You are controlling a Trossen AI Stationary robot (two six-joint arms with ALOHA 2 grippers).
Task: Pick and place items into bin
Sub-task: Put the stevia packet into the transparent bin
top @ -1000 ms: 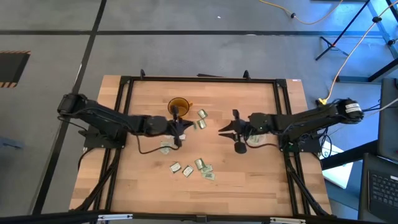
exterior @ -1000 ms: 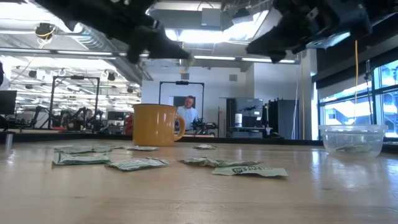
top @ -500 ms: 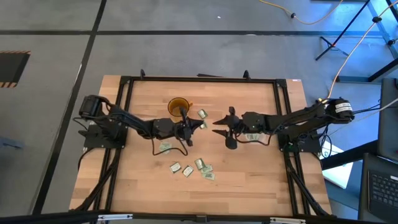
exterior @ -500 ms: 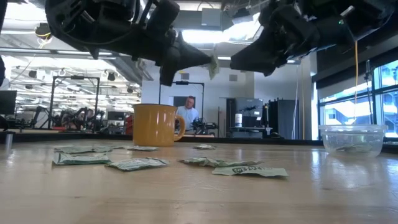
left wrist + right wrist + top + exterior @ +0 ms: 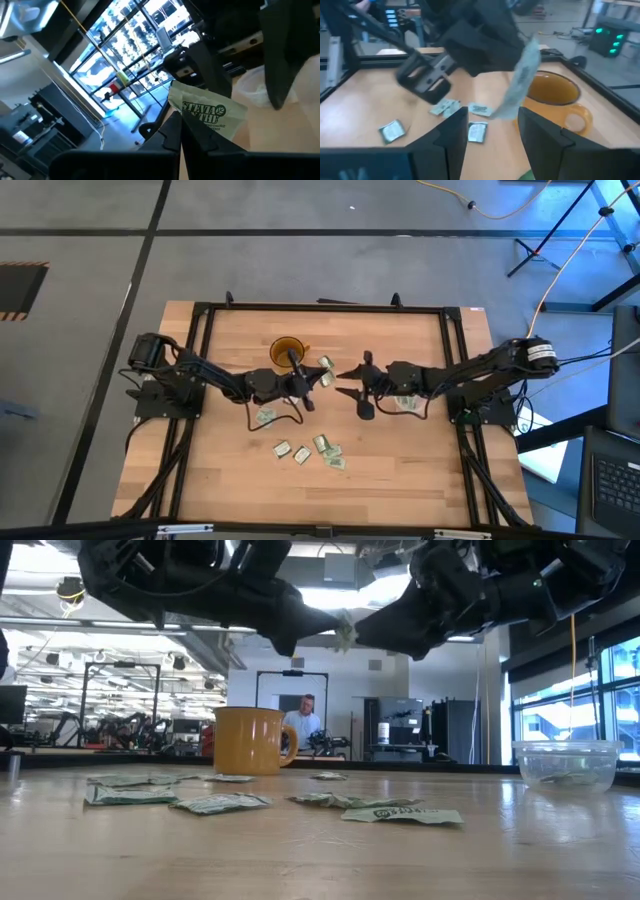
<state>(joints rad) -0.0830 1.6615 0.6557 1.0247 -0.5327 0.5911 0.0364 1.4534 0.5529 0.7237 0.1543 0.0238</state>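
Holding a green-and-white packet [image 5: 207, 112] pinched between its closed fingers, the left gripper [image 5: 322, 378] hangs above the middle of the wooden table [image 5: 400, 470]. The right gripper [image 5: 343, 379] faces it tip to tip, its fingers spread apart on either side of the packet's free end, not closed on it. The amber mug [image 5: 287, 349] stands just behind the left gripper; what it holds cannot be told. The clear plastic cup [image 5: 565, 764] sits near the right arm, mostly covered by that arm from above, with something pale lying in its bottom. More packets [image 5: 312, 450] lie scattered flat on the table in front of both grippers.
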